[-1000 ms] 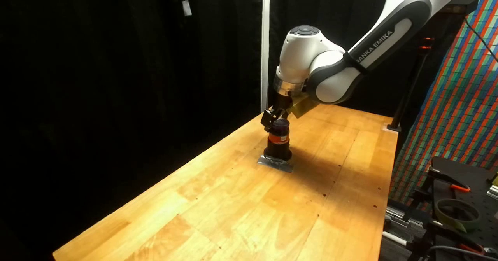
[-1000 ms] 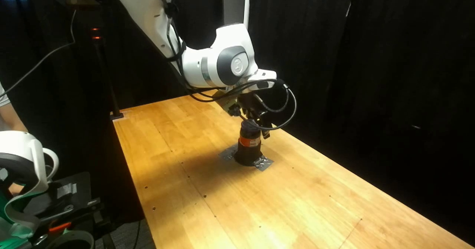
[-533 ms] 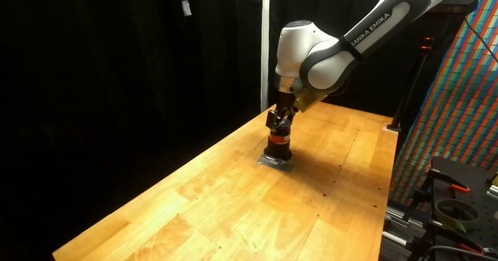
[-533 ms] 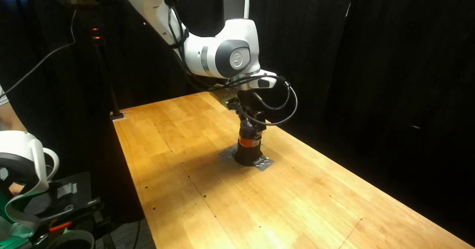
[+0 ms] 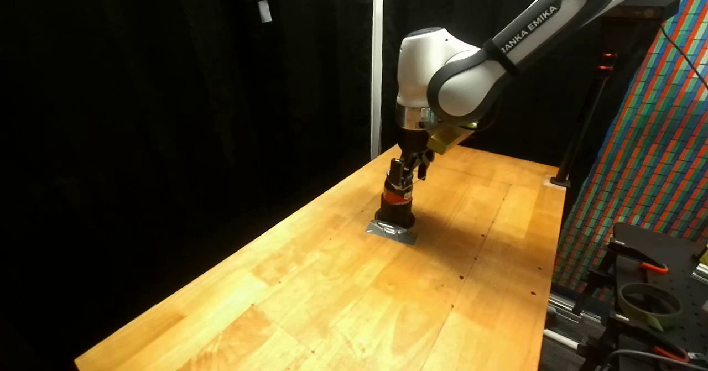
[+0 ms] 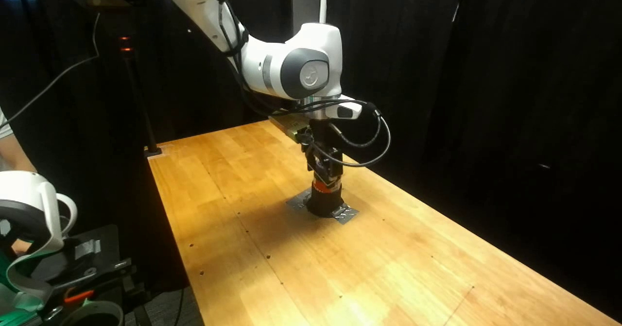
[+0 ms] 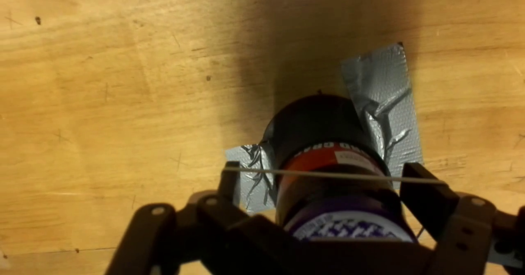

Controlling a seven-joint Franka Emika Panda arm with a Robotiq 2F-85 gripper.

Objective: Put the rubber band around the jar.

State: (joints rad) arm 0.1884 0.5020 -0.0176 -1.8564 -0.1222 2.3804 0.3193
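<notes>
The jar (image 7: 316,159) has a dark body, an orange-red label and a purple lid with a white patterned top. It stands upright in a black holder (image 7: 316,119). The jar also shows in both exterior views (image 5: 394,197) (image 6: 322,187). My gripper (image 7: 327,171) is open, its fingers on either side of the jar's upper part. The rubber band (image 7: 254,170) is stretched between the two fingertips and crosses the view over the jar's label side. The far side of the band is mostly hidden. In an exterior view, the gripper (image 6: 324,171) hides much of the jar's top.
Silver tape (image 7: 389,103) fixes the holder to the wooden table (image 5: 332,304). Black curtains hang behind the table. A cable (image 6: 386,131) loops out from the wrist. A side stand with a tape roll (image 5: 650,304) is beyond the table edge.
The gripper has turned more upright and shifted across the jar's top, rightward in one exterior picture, with the fingers now beside the jar. The jar and holder have stayed in place.
</notes>
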